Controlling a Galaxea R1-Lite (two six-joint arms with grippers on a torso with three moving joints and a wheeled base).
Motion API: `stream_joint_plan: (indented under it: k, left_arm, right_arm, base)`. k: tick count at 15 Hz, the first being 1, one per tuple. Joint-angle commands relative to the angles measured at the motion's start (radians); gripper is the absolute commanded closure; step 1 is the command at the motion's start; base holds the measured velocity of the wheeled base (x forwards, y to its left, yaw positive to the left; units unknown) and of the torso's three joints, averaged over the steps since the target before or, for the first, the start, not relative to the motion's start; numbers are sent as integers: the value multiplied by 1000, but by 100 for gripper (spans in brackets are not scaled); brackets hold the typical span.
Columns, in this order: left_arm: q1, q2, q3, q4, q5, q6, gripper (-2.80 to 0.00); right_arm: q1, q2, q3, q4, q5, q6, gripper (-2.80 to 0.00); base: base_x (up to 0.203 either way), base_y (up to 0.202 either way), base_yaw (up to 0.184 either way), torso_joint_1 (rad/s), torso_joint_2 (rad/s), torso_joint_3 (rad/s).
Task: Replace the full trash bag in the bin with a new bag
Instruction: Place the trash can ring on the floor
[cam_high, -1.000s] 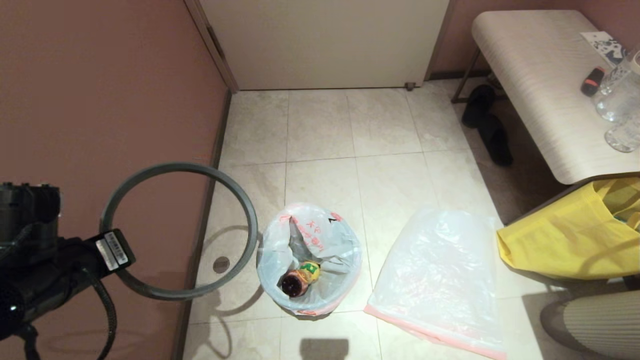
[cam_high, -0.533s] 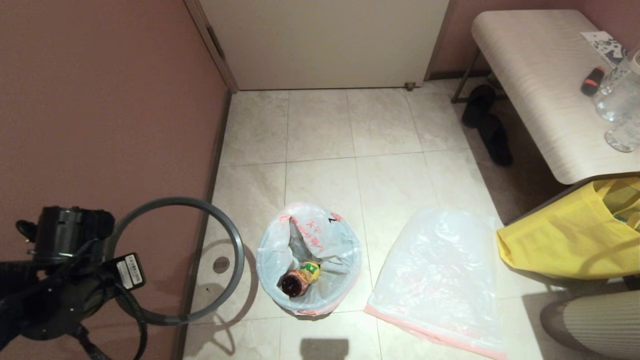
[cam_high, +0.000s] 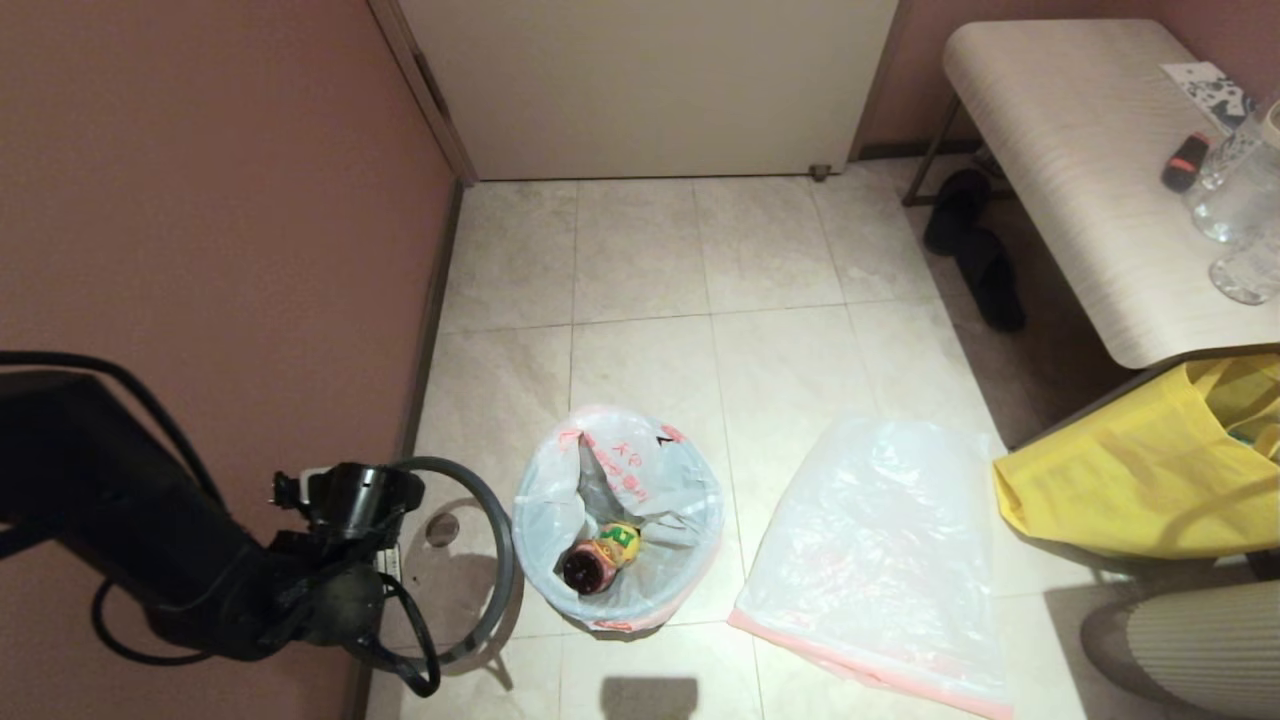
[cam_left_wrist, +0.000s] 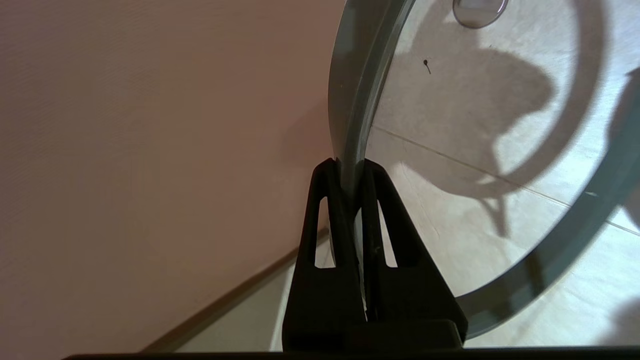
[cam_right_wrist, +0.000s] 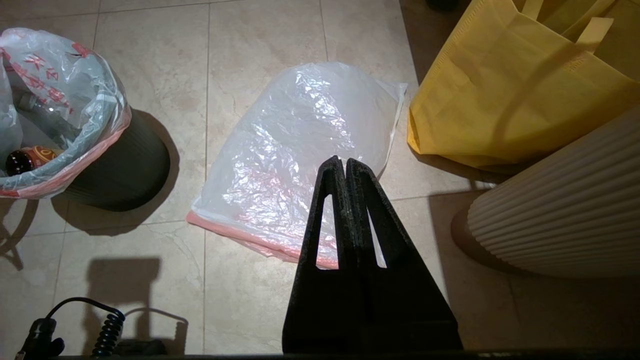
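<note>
My left gripper (cam_left_wrist: 350, 167) is shut on the bin's grey ring (cam_left_wrist: 356, 90), held low and tilted over the floor between the wall and the bin. In the head view the ring (cam_high: 507, 570) hangs just left of the full trash bag (cam_high: 650, 480). That bag, with red print, still lines the black bin (cam_right_wrist: 125, 170), and a bottle lies inside it. The new bag (cam_high: 880, 560) lies flat on the tiles to the bin's right, pink band nearest me. My right gripper (cam_right_wrist: 345, 162) hovers shut and empty over the new bag (cam_right_wrist: 300, 150), out of the head view.
The pink wall (cam_high: 200, 200) runs close along the left, with a floor drain (cam_high: 441, 529) under the ring. A yellow bag (cam_high: 1140, 470) and a ribbed cream object (cam_right_wrist: 565, 215) stand on the right. A bench (cam_high: 1090, 170) and dark slippers (cam_high: 975, 245) lie further back.
My left arm has come down and swung right with the ring, from up beside the wall to low over the floor next to the bin. Bags and bin have not moved.
</note>
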Motion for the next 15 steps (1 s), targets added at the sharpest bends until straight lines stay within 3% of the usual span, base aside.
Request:
stream_joint_plan:
  k: [1, 6, 8, 12, 15]
  left_arm:
    - [-5, 295, -96, -62, 36, 32, 0]
    - [27, 570, -567, -124, 129, 166, 0]
    - [50, 612, -686, -131, 141, 190, 0]
    - [56, 650, -699, -136, 161, 206, 0]
    - [6, 653, -681, -126, 138, 209, 0]
  right_arm:
    - [0, 1, 0, 0, 0, 0, 0]
    - [0, 2, 0, -2, 0, 0, 0]
    - [0, 1, 0, -1, 0, 0, 0]
    - [0, 0, 0, -1, 0, 1, 0]
    - [0, 0, 0, 0, 0, 1, 0]
  base:
    - [0, 0, 0, 0, 0, 0]
    - [0, 0, 0, 0, 0, 0]
    - [0, 0, 0, 0, 0, 0]
    - [0, 0, 0, 0, 0, 0]
    - [0, 0, 0, 0, 0, 0]
